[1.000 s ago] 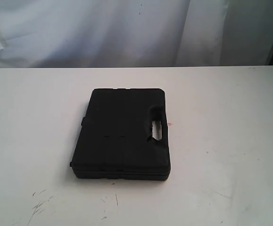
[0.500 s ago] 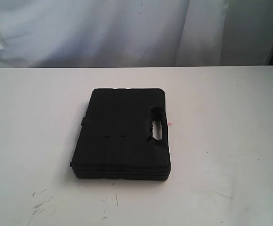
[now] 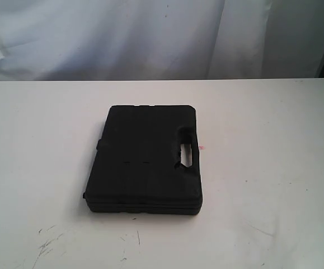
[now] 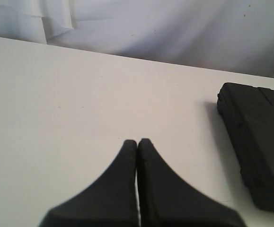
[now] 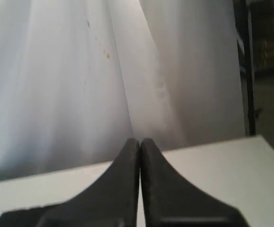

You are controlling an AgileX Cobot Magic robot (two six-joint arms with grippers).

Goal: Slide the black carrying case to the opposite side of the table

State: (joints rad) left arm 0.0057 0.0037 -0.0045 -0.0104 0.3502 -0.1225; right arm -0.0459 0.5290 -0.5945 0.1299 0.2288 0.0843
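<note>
The black case [image 3: 145,159] lies flat near the middle of the white table [image 3: 273,129], its slot handle facing the right side. Neither arm shows in the exterior view. In the left wrist view my left gripper [image 4: 137,141] is shut with nothing in it, hovering over bare table, and one end of the case [image 4: 260,142] lies off to the side, well apart from the fingertips. My right gripper [image 5: 140,140] is shut and empty too; its view holds table surface [image 5: 222,161], curtain and the dark post, with part of the case at the lower left.
A white curtain [image 3: 150,33] hangs behind the table's far edge. A tiny red dot [image 3: 201,148] sits just right of the case. Dark scuff marks [image 3: 47,244] mark the near left tabletop. A dark upright post [image 5: 244,66] stands beyond the table's corner.
</note>
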